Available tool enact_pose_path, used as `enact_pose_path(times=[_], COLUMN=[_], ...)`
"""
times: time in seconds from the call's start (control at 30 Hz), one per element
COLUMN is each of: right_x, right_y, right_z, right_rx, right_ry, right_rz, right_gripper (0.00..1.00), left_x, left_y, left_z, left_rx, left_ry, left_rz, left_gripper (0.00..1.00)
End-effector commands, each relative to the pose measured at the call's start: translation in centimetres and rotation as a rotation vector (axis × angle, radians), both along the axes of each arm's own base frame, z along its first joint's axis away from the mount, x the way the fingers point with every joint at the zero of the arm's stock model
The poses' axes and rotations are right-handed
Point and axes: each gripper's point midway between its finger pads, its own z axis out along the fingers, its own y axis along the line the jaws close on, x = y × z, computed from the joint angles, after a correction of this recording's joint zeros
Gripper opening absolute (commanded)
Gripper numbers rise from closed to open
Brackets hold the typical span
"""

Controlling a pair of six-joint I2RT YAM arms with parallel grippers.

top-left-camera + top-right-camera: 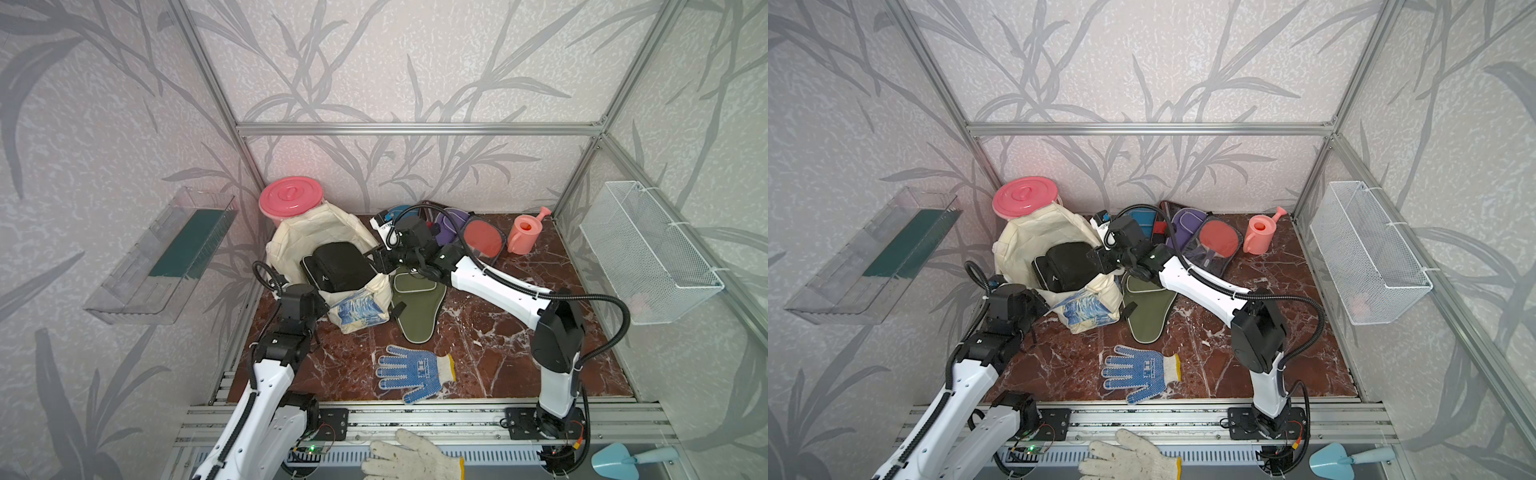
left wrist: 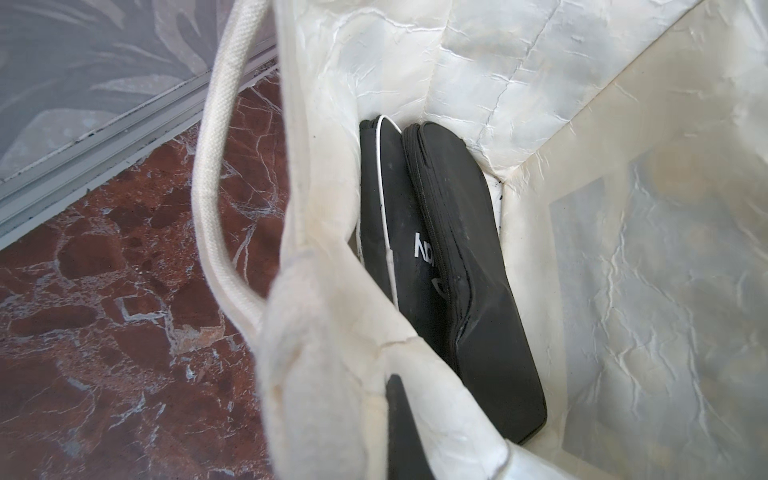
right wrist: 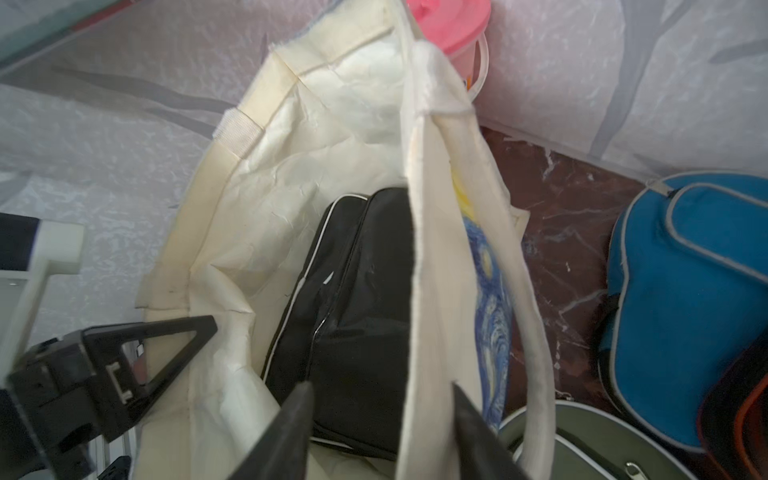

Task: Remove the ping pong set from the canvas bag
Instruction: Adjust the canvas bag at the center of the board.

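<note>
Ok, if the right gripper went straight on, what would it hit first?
The right gripper would likely meet the canvas bag wall between its jaws, the black case just beside it; depth is unclear.

Left pincer (image 1: 326,308) closed, right pincer (image 3: 382,385) parted

Two gloves (image 1: 411,372), one canvas bag (image 1: 307,232), one bucket (image 1: 291,195), one watering can (image 1: 524,235)

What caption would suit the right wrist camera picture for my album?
Right gripper poised open astride the canvas bag wall, black paddle case waiting inside, blue case already out.
</note>
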Motion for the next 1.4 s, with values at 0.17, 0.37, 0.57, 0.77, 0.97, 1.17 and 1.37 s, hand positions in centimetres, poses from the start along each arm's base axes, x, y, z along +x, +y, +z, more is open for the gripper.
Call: enact_pose_path(times=[0.17,0.37,0.57,0.77,0.97,1.17,1.37], right_x=[2.2,2.4,1.6,0.8,0.6,0.6,0.5], right_y=[-3.7,-4.4,-3.1,-2.6,-3.9,-4.5,-4.7], right_z=[-5.3,-10.9,-16.1,-20.1,-21.4,-20.3,-19.4], right_rx=[0.025,0.01,0.024,0.005,-0.019,-0.014,-0.016], right_ry=[0.197,0.28,0.38,0.423,0.42,0.398,0.378], right_rz=[-0.1,-0.145,-0.166,-0.207,-0.251,-0.25,-0.248], right_gripper=[0.0,0.0,0.0,0.0,0.0,0.0,0.0], left_x=[-1.3,1.2,6.7,10.2,10.7,7.0,1.4], left_y=[3.5,2.1,-3.5,-12.8,-16.0,-11.8,-6.9], left_z=[8.1,15.5,20.0,20.5,16.6,11.0,6.0], left_rx=[0.075,0.068,-0.053,-0.108,-0.175,-0.097,-0.012], left_ry=[-0.161,-0.308,-0.429,-0.457,-0.39,-0.238,-0.154], left_rz=[0.16,0.074,-0.188,-0.432,-0.487,-0.34,-0.202], left_gripper=[0.0,0.0,0.0,0.0,0.0,0.0,0.0])
